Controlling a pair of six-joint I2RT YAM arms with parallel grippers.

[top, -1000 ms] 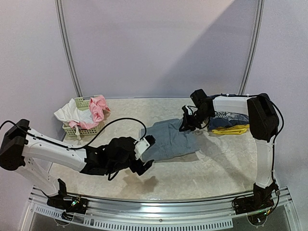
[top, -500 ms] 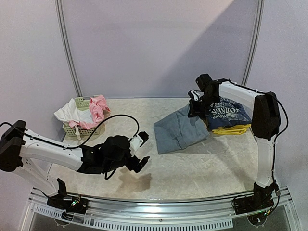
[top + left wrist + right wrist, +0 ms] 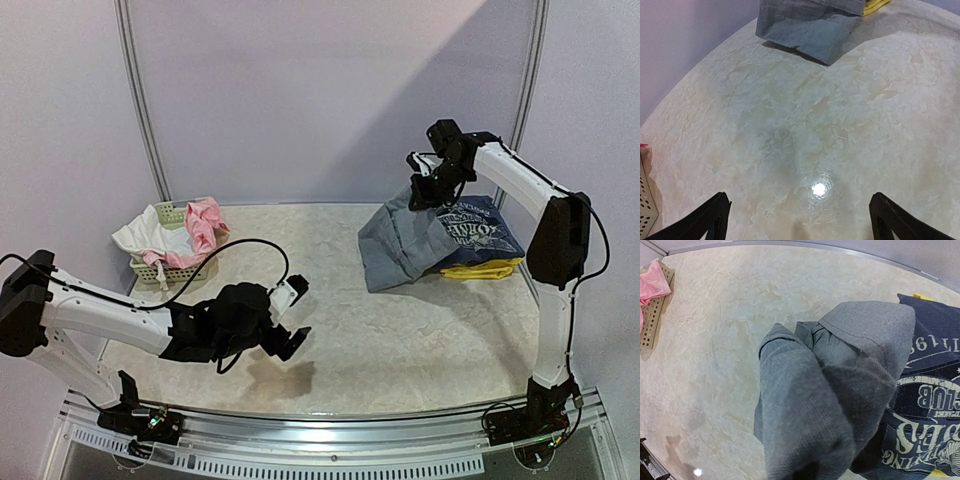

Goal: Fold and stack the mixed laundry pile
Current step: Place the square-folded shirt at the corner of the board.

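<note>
Pinching the top of the grey trousers (image 3: 398,242), the right gripper (image 3: 428,190) is raised at the far right of the table (image 3: 400,350), so the folded cloth hangs from it in a bundle. Its lower end reaches down to the tabletop just beside the navy printed tee (image 3: 480,235). The right wrist view shows the grey folds (image 3: 815,405) hanging partly in front of the tee's white lettering (image 3: 925,405), and the cloth hides the fingers themselves. The tee lies flat on a yellow piece (image 3: 482,268) near the right edge. Well apart, low over the near-left tabletop, the left gripper (image 3: 297,312) is spread wide and holds nothing; the left wrist view shows both fingertips (image 3: 710,220) over bare marbled surface. At the far left, a pale-green basket (image 3: 165,270) holds a pink piece (image 3: 205,225) and a white piece (image 3: 150,237).
</note>
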